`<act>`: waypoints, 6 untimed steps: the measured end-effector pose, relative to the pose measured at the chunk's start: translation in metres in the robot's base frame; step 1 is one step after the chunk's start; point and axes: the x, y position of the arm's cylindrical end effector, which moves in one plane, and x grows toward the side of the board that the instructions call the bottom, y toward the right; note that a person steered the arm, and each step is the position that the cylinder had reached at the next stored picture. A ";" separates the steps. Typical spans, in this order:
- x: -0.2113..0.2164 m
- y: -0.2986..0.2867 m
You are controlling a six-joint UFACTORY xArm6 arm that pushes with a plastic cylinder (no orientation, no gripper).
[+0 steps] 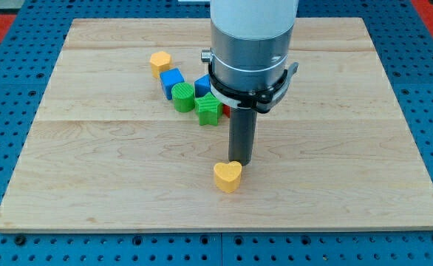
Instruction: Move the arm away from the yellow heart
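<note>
Gripper there is none on this arm: it ends in a straight dark rod, so nothing spreads or pinches. My tip stands right behind the yellow plastic heart-shaped block, touching or nearly so. That heart lies toward the view's bottom and slightly left of my tip, low on the pale wooden bench. Backing off probably means sliding toward the view's right, clear of the green star-shaped block cluster above.
</note>
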 end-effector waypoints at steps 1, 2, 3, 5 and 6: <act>-0.015 0.015; -0.060 0.077; -0.116 0.118; -0.196 0.075; -0.206 0.011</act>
